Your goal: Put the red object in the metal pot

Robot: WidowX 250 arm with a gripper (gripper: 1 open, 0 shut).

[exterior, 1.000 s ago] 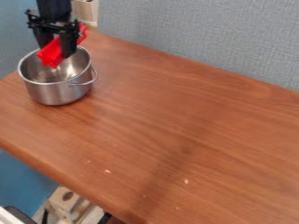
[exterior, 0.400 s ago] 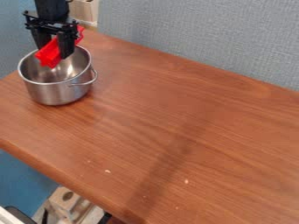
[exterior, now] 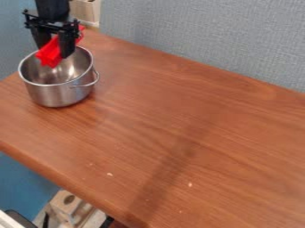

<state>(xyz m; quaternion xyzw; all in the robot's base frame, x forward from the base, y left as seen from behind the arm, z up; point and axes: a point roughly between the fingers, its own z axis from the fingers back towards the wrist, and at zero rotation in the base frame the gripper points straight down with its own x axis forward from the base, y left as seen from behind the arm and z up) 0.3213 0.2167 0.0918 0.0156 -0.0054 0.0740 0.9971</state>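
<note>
At the far left corner of the table, the gripper [exterior: 53, 46] points straight down over the metal pot [exterior: 56, 79], its dark fingers pinched tight on the red object [exterior: 50, 53]. The red object hangs tilted between the fingers, its middle partly hidden by them and its lower end showing bright red over the middle of the pot's opening. Whether that lower end touches the pot cannot be told from this view; it looks to be above the opening and not lying on the bottom. The black arm rises from the gripper and runs out of the top of the picture.

The metal pot stands upright on the wooden table [exterior: 179, 125], near the left edge. It is round and shiny, with straight sides and a rolled rim, and a thin wire-like handle [exterior: 88, 78] shows on the side facing right. Its inside appears as plain grey steel with nothing lying in it.

The table is a reddish-brown board with visible grain, set at a slant across the view, and a few small pale specks show on it toward the near edge. Behind it stands a grey-blue wall [exterior: 215, 36]. A pale box-like thing [exterior: 86, 11] sits against the wall just behind the arm. Below the near edge of the table, pale parts of some frame [exterior: 66, 214] show, too small to make out.
</note>
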